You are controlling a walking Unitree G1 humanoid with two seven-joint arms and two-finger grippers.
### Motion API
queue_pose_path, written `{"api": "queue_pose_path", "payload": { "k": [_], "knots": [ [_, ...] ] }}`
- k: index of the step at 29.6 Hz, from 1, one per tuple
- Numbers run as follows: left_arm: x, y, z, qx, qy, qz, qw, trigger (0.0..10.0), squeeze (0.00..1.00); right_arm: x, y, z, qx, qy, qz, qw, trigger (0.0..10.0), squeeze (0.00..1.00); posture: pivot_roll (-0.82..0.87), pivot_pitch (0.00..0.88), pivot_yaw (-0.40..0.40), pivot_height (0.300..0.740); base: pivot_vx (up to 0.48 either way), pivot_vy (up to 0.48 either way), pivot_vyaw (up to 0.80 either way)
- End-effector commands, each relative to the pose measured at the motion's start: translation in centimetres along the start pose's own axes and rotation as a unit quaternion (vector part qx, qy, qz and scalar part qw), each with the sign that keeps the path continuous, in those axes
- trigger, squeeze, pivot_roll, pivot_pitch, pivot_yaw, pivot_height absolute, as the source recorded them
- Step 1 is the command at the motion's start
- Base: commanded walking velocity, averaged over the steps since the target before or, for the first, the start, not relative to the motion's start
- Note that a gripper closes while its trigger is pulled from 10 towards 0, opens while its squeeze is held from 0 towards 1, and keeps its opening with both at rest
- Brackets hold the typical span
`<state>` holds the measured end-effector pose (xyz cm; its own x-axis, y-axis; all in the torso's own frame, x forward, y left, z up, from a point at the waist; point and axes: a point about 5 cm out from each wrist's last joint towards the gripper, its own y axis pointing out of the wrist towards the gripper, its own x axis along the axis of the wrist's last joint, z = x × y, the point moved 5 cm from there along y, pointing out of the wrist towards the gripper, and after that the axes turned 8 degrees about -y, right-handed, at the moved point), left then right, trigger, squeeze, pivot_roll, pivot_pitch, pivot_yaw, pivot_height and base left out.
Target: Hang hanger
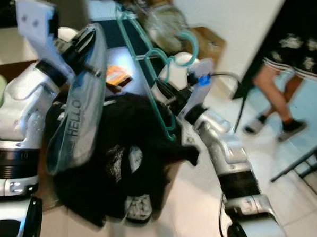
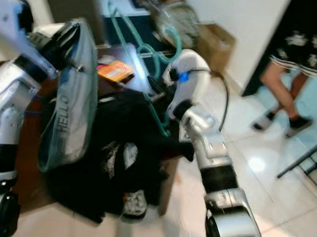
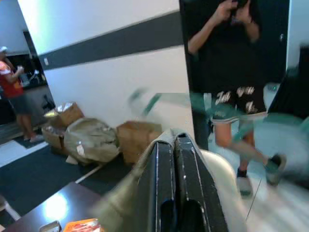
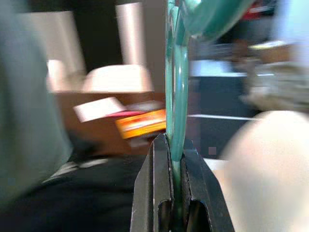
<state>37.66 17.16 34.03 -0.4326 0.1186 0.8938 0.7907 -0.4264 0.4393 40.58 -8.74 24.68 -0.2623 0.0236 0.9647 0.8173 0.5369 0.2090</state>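
Observation:
Teal plastic hangers (image 4: 175,96) stand up from my right gripper (image 4: 176,154), which is shut on them. In the head views the hangers (image 1: 154,55) rise over a black printed garment (image 1: 130,149) that lies in a heap on the table below my right gripper (image 1: 164,91). My left gripper (image 1: 85,45) is raised at the left, shut on the top of a grey cloth printed HELLO, which hangs down beside the garment. In the left wrist view the fingers (image 3: 164,174) are pressed together with pale cloth around them.
A dark table (image 1: 124,55) under the garment carries an orange packet (image 1: 118,74). Cardboard boxes (image 1: 210,44) and a stuffed bag (image 1: 166,23) sit by the white wall. A person's legs (image 1: 276,98) stand at the right on the tiled floor, near a dark metal frame (image 1: 300,158).

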Motion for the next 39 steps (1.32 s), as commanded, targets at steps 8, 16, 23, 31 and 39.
{"api": "queue_pose_path", "payload": {
  "k": [8,16,23,31,39],
  "knots": [
    [-6.5,-3.7,2.6,0.063,0.041,0.117,0.99,10.0,0.0,-1.5,-0.2,0.1,0.006,-0.02,0.044,0.999,10.0,0.0,0.0,0.103,0.0,0.74,0.0,0.0,0.0],
    [-11.6,-7.2,2.3,0.087,0.041,0.21,0.973,10.0,0.0,0.2,-0.9,0.4,0.037,0.021,0.004,0.999,10.0,0.0,-0.01,0.108,0.003,0.74,0.0,0.0,0.0],
    [-14.5,-10.2,2.9,0.081,0.138,0.307,0.938,10.0,0.0,0.7,-1.1,0.5,0.043,0.029,-0.007,0.999,10.0,0.0,0.0,0.108,0.005,0.74,0.0,0.0,0.0],
    [-15.2,-11.3,3.2,0.027,0.263,0.349,0.899,10.0,1.0,0.7,-1.0,2.8,0.097,0.031,-0.012,0.995,10.0,0.0,0.01,0.099,0.001,0.74,0.0,0.0,0.0],
    [-10.3,-9.6,-1.2,-0.072,0.12,0.268,0.953,10.0,1.0,0.0,-1.5,5.0,0.149,0.028,0.008,0.988,10.0,0.0,0.01,0.091,0.002,0.74,0.0,0.0,0.0]
  ]
}}
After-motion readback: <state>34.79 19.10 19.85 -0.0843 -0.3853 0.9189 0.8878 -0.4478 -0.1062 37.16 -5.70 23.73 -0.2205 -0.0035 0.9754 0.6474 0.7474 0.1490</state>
